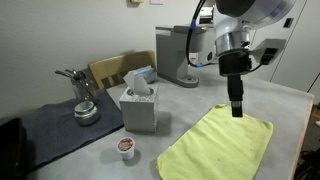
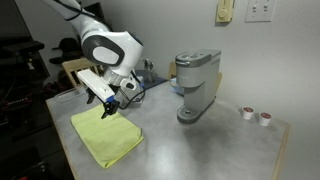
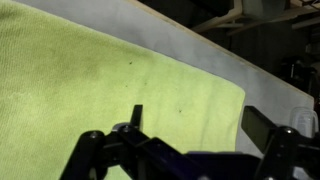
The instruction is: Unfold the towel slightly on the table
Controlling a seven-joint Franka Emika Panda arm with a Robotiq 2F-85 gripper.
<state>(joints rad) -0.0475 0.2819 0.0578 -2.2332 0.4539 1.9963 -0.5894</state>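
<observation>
End effector was positioned over the far edge of the towel, which lay on the worktop, a smooth light grey surface. A tissue box, a coffee machine and a dark cloth mat also occupied the worktop; a wooden chair stood behind it. In the wrist view the towel was cut off by the frame and the end effector appeared dark and blurred. It was fully open and not in contact with the towel
</observation>
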